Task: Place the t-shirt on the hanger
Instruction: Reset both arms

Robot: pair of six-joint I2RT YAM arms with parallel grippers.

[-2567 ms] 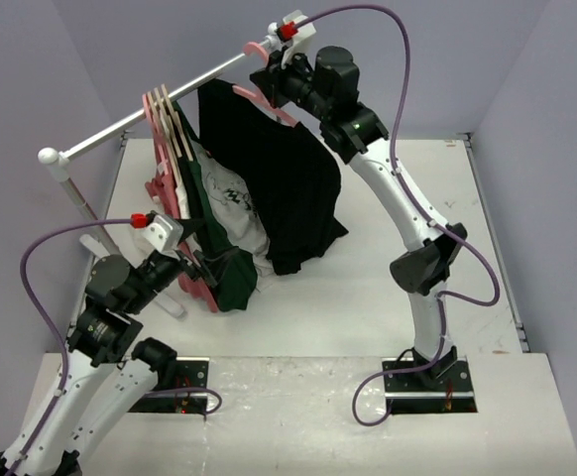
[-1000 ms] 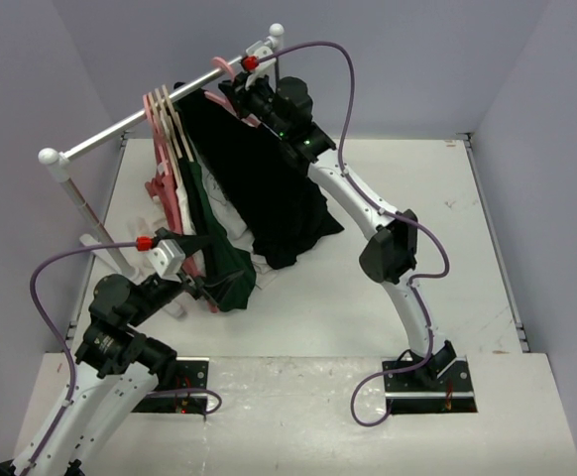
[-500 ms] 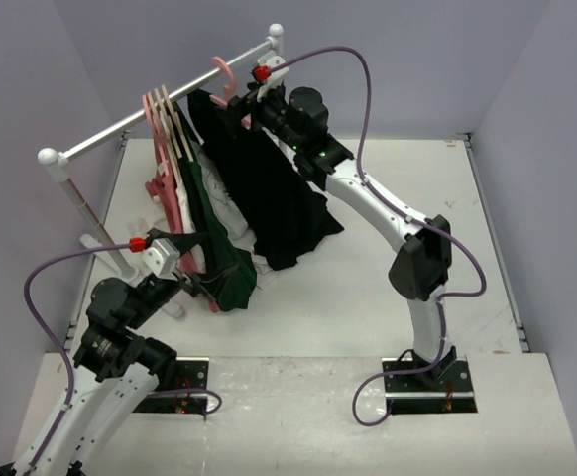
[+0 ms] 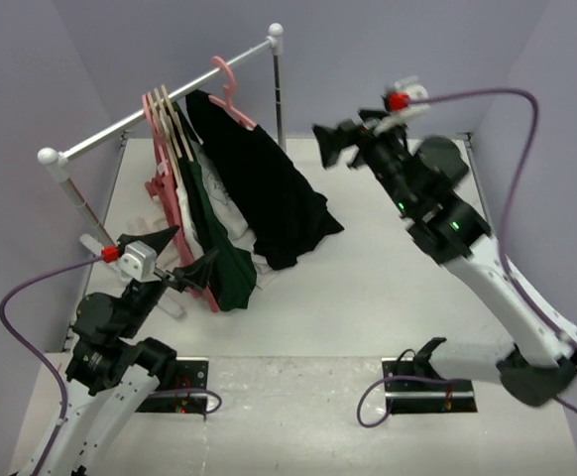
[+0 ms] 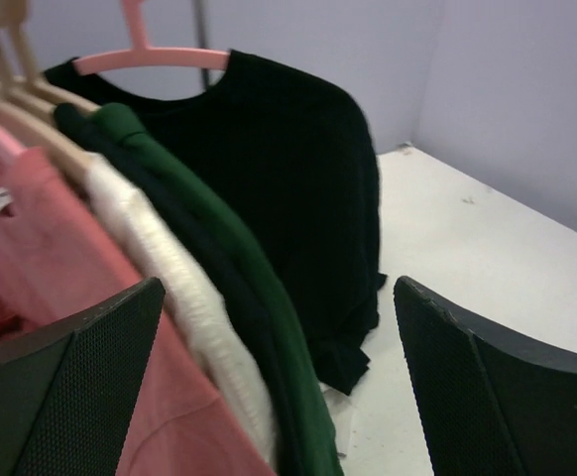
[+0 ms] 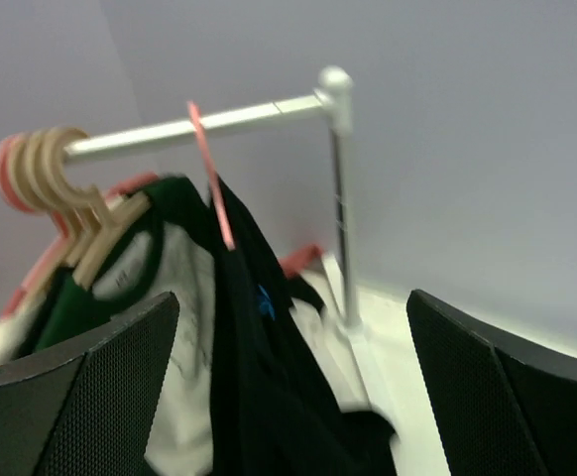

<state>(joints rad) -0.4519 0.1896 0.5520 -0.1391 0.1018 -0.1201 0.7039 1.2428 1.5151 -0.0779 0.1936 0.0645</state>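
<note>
The black t-shirt (image 4: 269, 193) hangs on the pink hanger (image 4: 231, 91), whose hook sits over the rail near its far end. In the left wrist view the hanger (image 5: 150, 59) shows in the t-shirt's (image 5: 288, 169) neck opening. The right wrist view has the hanger (image 6: 209, 178) and t-shirt (image 6: 269, 387) ahead of it. My right gripper (image 4: 330, 146) (image 6: 292, 297) is open and empty, apart from the t-shirt to its left. My left gripper (image 4: 181, 253) (image 5: 277, 288) is open and empty, low beside the hanging clothes.
A white rail (image 4: 150, 114) on a post (image 4: 280, 94) carries pale beige hangers (image 4: 170, 124) with a dark green garment (image 4: 227, 268), a white printed shirt (image 4: 231, 213) and a pink garment (image 4: 165, 193). Lilac walls close the white table (image 4: 388, 278) on three sides.
My right gripper has opened, let go of the pink hanger and drawn back to the right, away from the rail. The t-shirt now hangs by itself. The left arm has pulled back slightly.
</note>
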